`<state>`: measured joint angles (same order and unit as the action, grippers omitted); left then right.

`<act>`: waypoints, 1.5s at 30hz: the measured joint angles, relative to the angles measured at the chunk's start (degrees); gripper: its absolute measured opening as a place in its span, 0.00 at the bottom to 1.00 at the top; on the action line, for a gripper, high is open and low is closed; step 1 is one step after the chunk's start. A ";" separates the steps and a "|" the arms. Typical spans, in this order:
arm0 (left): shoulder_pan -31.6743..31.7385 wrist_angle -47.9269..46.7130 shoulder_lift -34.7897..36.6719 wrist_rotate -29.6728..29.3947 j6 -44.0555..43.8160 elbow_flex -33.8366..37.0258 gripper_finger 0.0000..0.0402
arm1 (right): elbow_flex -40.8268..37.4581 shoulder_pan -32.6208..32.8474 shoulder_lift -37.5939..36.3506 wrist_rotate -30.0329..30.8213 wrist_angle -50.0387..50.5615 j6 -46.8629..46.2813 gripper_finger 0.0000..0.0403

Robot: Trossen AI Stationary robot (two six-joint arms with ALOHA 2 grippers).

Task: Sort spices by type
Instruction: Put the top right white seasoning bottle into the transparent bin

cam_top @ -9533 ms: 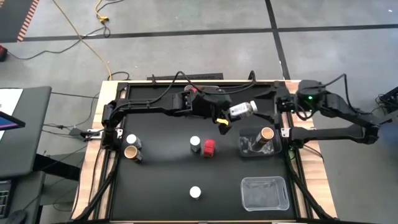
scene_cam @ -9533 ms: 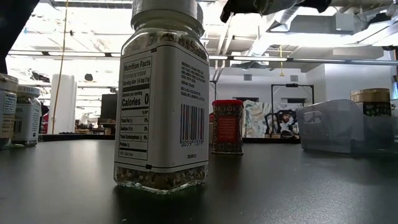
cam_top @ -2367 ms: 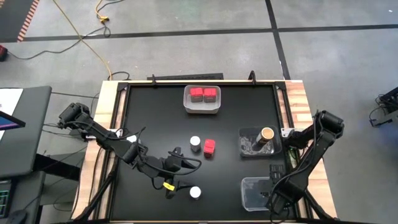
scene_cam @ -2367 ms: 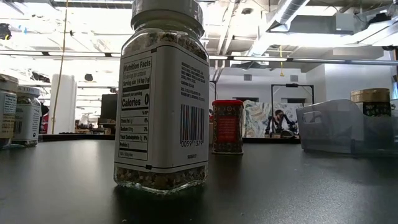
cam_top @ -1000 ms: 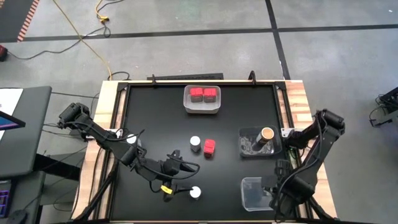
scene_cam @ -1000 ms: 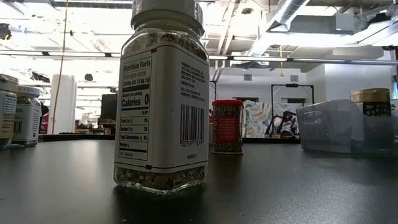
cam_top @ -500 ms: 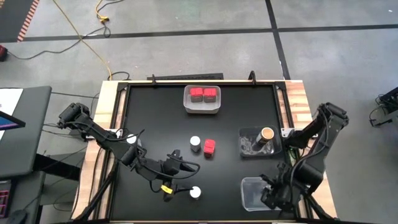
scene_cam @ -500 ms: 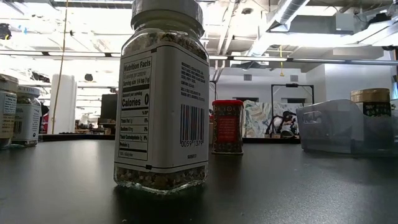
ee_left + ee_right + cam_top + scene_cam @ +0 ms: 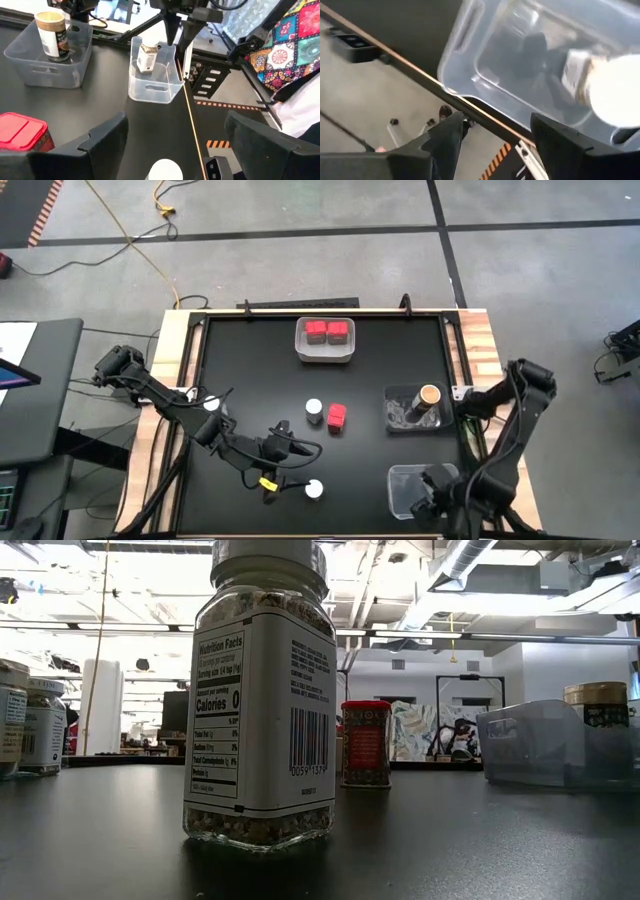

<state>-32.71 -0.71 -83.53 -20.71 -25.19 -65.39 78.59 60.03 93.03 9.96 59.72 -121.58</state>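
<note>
My left gripper [image 9: 287, 470] stands open well above the near middle of the table. A white-lidded spice jar [image 9: 314, 490] stands upright just ahead of it, its lid [image 9: 165, 171] well below the fingers. My right gripper [image 9: 427, 498] hangs open above the clear bin [image 9: 405, 492] at the near right. Another white-lidded jar [image 9: 600, 85] sits inside that bin, beside the fingers and apart from them. A red box [image 9: 337, 416] and a third white-lidded jar [image 9: 314, 411] stand mid-table.
A white bin [image 9: 325, 352] at the far middle holds two red boxes [image 9: 326, 329]. A second clear bin [image 9: 398, 418] on the right holds a brown-lidded jar [image 9: 429, 396]. A white-lidded jar [image 9: 210, 405] stands at the left by my left arm. The table's near edge is close to both grippers.
My right arm has shifted over the near clear bin, its gripper going a little toward the table's left edge.
</note>
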 joint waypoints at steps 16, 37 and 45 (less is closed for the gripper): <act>0.00 -0.06 -0.02 0.00 0.57 0.00 0.79 | -0.04 2.65 11.00 -4.08 6.46 -9.98 0.65; 0.09 -1.92 -0.02 0.00 0.61 0.00 0.79 | -0.24 -1.75 11.32 0.09 7.32 -8.54 0.65; 0.09 -2.46 0.00 0.00 0.57 0.00 0.79 | -0.24 -2.12 11.22 0.63 5.54 -6.28 0.65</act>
<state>-32.62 -3.17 -83.53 -20.71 -24.62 -65.39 78.35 57.91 104.25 10.59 65.25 -127.86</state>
